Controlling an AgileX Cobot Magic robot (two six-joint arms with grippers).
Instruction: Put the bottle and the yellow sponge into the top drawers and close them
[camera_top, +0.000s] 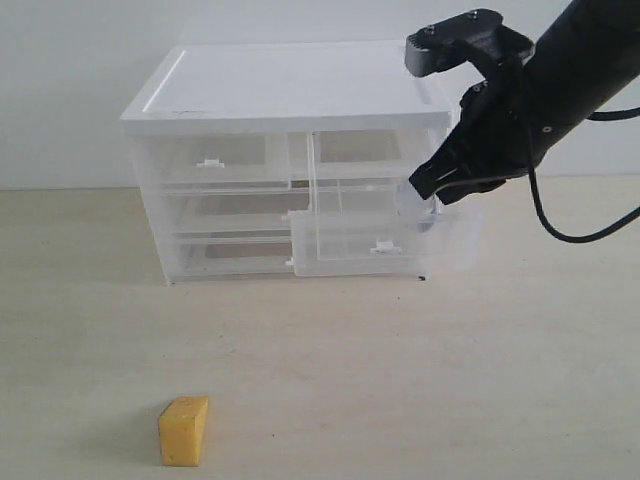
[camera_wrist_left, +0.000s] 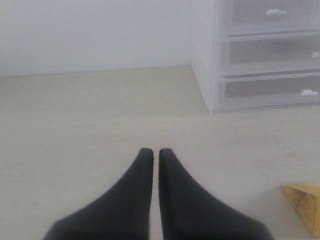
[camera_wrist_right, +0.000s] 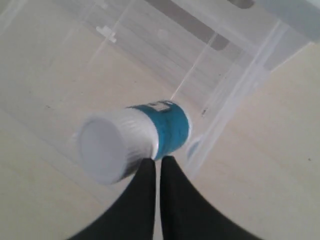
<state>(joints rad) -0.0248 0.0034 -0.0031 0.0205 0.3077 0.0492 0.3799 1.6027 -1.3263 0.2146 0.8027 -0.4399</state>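
Observation:
The white bottle (camera_wrist_right: 135, 142) with its teal label lies tilted inside the pulled-out right top drawer (camera_top: 345, 238), cap towards the camera in the right wrist view. My right gripper (camera_wrist_right: 157, 160) hangs over that drawer with its black fingers together, the tips just at the bottle's side and nothing between them. From outside, the right gripper (camera_top: 428, 190) and the bottle (camera_top: 415, 208) sit by the drawer's right wall. The left top drawer (camera_top: 215, 160) is shut. The yellow sponge (camera_top: 184, 431) stands on the table in front. My left gripper (camera_wrist_left: 155, 151) is shut and empty, with the sponge (camera_wrist_left: 305, 205) off to one side.
The white-topped clear cabinet (camera_top: 290, 90) stands at the back of the beige table (camera_top: 450, 380), with two full-width drawers shut below. The open drawer juts out towards the front. A black cable (camera_top: 560, 225) loops off the right arm. The left arm is out of the exterior view.

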